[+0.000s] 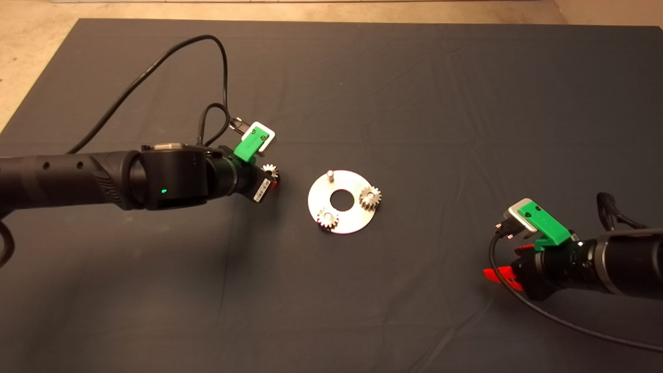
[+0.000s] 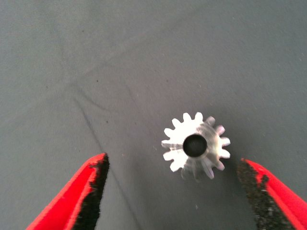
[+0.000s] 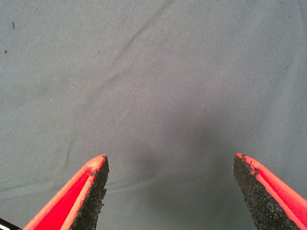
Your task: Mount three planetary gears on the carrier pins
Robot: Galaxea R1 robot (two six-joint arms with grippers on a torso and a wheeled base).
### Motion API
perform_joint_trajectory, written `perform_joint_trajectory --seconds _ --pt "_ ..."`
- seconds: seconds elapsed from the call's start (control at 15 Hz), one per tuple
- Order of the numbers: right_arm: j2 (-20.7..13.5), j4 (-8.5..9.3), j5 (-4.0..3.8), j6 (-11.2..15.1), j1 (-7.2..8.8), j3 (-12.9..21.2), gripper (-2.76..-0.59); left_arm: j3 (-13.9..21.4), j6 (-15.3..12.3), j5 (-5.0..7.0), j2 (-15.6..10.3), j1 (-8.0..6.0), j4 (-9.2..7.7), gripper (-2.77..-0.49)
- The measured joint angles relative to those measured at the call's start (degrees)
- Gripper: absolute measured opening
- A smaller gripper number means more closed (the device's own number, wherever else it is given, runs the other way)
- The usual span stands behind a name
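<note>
Dark creased mat [image 1: 414, 93], beige floor [image 1: 31, 62]

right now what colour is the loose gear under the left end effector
Silvery-grey metal with a dark central bore; the loose gear shows best in the left wrist view, between the open left end effector fingers.

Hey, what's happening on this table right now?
A two-armed robot is fitting gears onto a metal disc. Two gears already sit on pins, and one pin is bare. The left gripper hangs open over the third gear, which lies on the mat left of the disc, not yet gripped. The right gripper waits open at the lower right, holding nothing.
</note>
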Motion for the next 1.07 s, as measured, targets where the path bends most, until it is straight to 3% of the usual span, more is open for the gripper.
perform_joint_trajectory --seconds 0.13,0.67,0.87,1.07 --pt "0.0 0.0 0.01 0.0 -0.01 0.0 -1.44 -0.7 -0.2 -2.1 0.0 0.0 0.0 -1.35" --pt "0.0 0.0 -0.05 0.0 -0.04 0.0 -1.44 -1.1 -2.6 -2.67 0.1 0.0 0.0 -1.35" --pt "0.0 0.0 -0.02 0.0 -0.04 0.0 -1.44 -1.1 -4.1 -5.22 0.2 0.0 0.0 -1.35" --pt "0.0 0.0 -0.05 0.0 -0.04 0.0 -1.44 -1.1 -4.3 -5.71 0.2 0.0 0.0 -1.35"
